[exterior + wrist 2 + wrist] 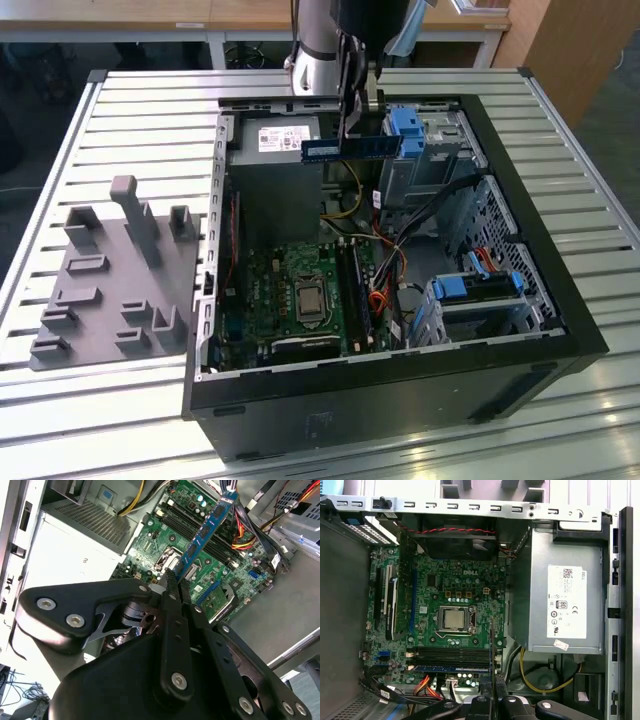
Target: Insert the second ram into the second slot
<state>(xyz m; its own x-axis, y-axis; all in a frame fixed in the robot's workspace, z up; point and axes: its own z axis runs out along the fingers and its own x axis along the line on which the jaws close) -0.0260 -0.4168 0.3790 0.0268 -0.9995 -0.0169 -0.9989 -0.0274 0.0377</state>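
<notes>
Second ram [322,149] is held clear of the board, pinched between the fingers of the gripper [356,128].
- Exterior view: the stick is carried level and on edge, above the open computer case [400,405]. It is seen against the power supply [262,150] and a blue drive-bay clip [408,125]. One end carries a pale label.
- The motherboard [275,290] lies well below the stick, with no contact between them.
- The case rests on a slatted table [120,110]. A grey fixture [100,300] sits beside it on the exterior view's left.

Second wrist view:
- The gripper [176,582] is closed near the middle of the second ram [202,530]. One end of the stick extends away from the fingers, over the board.
- Chips are visible along its blue face.

First wrist view:
- The board is seen from directly above. The memory slots [450,654] run side by side, near the processor socket [454,619].
- A blue strip [450,668] lies along one slot. It is possibly a stick already seated, but this cannot be confirmed.
- A thin dark line crosses the slots above the gripper [493,700]. It is taken to be the held stick seen edge-on.

Which slot is the second one cannot be told.
</notes>
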